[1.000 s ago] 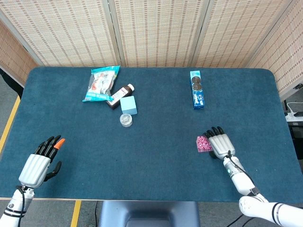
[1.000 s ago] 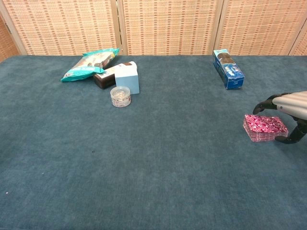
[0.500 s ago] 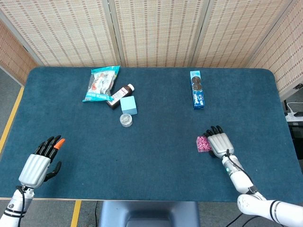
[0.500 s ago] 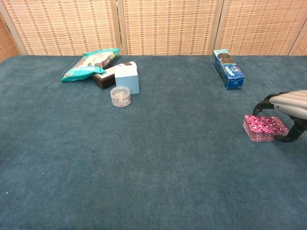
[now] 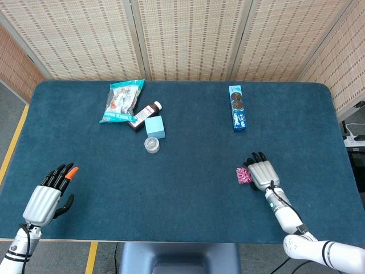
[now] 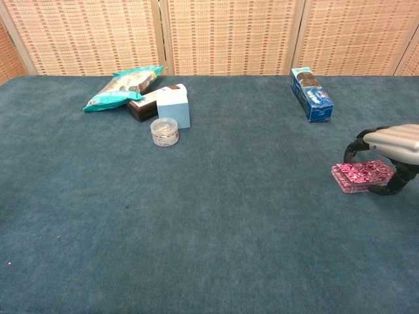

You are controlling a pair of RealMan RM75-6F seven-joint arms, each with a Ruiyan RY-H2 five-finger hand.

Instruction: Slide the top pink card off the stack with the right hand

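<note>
The pink patterned card stack (image 5: 243, 174) (image 6: 359, 175) lies on the blue table near its right front. My right hand (image 5: 263, 173) (image 6: 395, 141) hovers low over the stack's right part and covers it from above in the head view. Its dark fingers (image 6: 354, 144) arch down at the stack's far edge, and the thumb curls at the near right corner. I cannot tell whether the fingertips press on the top card. My left hand (image 5: 49, 195) rests at the front left, fingers spread, holding nothing.
A blue cookie box (image 5: 237, 108) (image 6: 311, 93) lies behind the stack. At the back left sit a teal snack bag (image 5: 121, 100), a brown bottle (image 5: 145, 115), a light blue box (image 5: 154, 127) and a small clear jar (image 5: 151, 144).
My right hand has crept left over the stack, its fingers curling closer around it. The stack looks slightly shifted. The left hand has not moved.
</note>
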